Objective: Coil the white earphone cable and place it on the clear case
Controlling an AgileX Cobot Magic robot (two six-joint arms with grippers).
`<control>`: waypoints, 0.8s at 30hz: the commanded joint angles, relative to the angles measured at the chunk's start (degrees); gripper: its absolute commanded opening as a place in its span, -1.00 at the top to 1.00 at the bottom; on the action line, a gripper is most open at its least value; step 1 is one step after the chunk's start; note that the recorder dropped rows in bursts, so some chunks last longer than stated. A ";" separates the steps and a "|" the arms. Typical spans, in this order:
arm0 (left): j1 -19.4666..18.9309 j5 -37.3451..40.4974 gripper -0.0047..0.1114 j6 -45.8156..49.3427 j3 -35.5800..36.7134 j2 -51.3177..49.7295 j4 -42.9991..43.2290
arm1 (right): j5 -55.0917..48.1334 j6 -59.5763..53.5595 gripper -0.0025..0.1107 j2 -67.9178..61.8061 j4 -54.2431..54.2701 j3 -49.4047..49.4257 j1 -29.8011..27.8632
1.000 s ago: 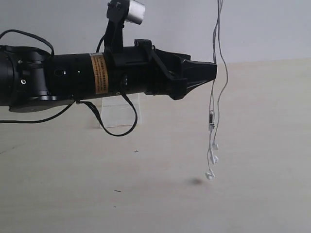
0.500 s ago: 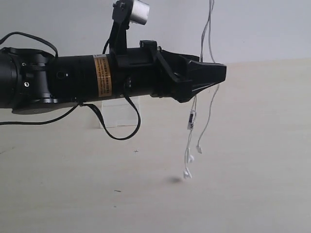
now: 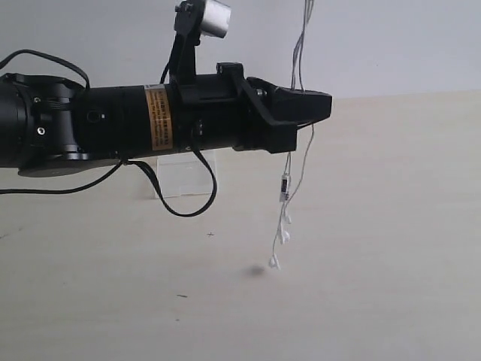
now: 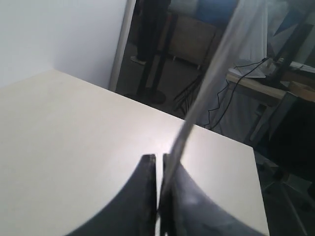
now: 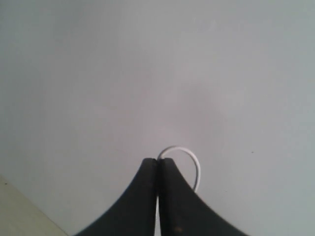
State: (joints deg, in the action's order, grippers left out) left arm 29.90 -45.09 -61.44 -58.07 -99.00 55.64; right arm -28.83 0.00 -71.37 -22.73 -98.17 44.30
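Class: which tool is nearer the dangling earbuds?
Left. The left tool pinches the white earphone cable above the earbuds; the right tool grips the cable higher up, outside the exterior view.

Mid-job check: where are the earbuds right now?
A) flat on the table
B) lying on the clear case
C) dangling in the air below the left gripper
C: the earbuds hang on the white earphone cable below the left gripper, apart from their shadow on the table.
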 commanded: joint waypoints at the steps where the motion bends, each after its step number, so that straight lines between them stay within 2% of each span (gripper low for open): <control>1: 0.34 0.24 0.92 0.22 -0.50 -0.29 -0.15 | 0.22 0.00 0.96 0.22 -0.55 -0.57 -0.08; 10: 0.34 6.04 0.92 0.22 -0.50 -0.29 0.08 | -3.64 0.00 0.96 2.73 -3.30 -0.57 -0.08; 16: -0.07 7.15 0.92 -0.01 -1.29 0.80 -0.48 | -19.26 2.91 0.96 7.30 0.64 -0.57 -0.08; 24: -0.15 21.70 0.92 -0.01 -5.57 7.36 3.64 | -39.66 2.01 0.96 10.80 9.80 0.00 -0.08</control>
State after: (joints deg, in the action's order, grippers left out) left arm 29.90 -27.85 -61.44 -62.45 -94.23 58.10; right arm -63.57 2.34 -61.50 -16.57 -98.24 44.30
